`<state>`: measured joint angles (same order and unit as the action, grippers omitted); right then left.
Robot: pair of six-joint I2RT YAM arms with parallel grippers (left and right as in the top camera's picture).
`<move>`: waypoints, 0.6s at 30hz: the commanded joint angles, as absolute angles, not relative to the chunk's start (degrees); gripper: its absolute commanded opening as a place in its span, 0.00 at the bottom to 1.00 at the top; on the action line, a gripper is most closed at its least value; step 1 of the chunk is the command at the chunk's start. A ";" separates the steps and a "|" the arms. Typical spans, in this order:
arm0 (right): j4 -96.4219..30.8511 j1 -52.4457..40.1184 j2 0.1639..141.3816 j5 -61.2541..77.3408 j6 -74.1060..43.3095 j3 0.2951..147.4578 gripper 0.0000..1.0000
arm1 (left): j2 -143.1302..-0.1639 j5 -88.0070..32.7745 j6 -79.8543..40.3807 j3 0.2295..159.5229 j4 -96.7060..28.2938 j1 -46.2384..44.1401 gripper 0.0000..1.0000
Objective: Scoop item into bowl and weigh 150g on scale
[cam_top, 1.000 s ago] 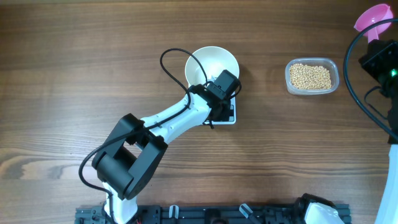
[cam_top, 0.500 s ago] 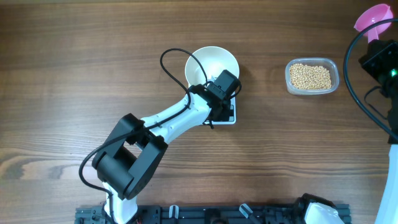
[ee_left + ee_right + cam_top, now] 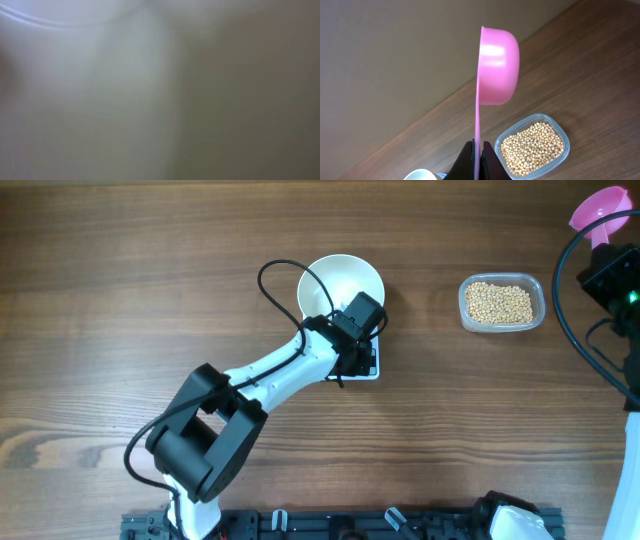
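We work over a brown wooden table (image 3: 120, 300). The left arm (image 3: 270, 375) reaches diagonally to the table's middle, where the left gripper (image 3: 362, 320) sits low over the front panel of the white scale. Its jaws are pressed together. Its wrist camera gives only a pale blur, so we cannot tell whether they touch anything. What we see of the bowl's inside is bare. The bowl rests on the white scale (image 3: 370, 368), of which only the near edge shows. Well to the right stands a clear plastic tub (image 3: 465, 305). The right gripper (image 3: 479, 155), at the far right edge, pinches the handle of a pink scoop (image 3: 497, 67), held on edge above the table. The soybeans (image 3: 500, 302) all lie in the tub.
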<state>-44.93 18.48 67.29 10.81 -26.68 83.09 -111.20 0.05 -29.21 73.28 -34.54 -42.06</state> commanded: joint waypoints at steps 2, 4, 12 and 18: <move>-45.30 18.70 67.70 9.89 -25.52 85.03 0.04 | -103.04 -2.11 -29.30 73.14 -35.68 -42.33 0.04; -45.67 18.70 67.70 9.89 -25.50 85.19 0.04 | -100.29 -2.09 -30.46 73.14 -36.32 -42.22 0.04; -46.06 18.70 67.61 10.55 -25.71 85.19 0.04 | -85.82 -1.26 -30.48 73.14 -37.76 -41.69 0.04; -46.39 18.70 67.61 13.37 -25.58 85.30 0.04 | -75.90 6.24 -35.20 73.14 -41.47 -34.00 0.04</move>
<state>-46.22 18.48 67.33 11.31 -26.68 83.42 -80.79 0.78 -31.24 73.25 -39.68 -39.75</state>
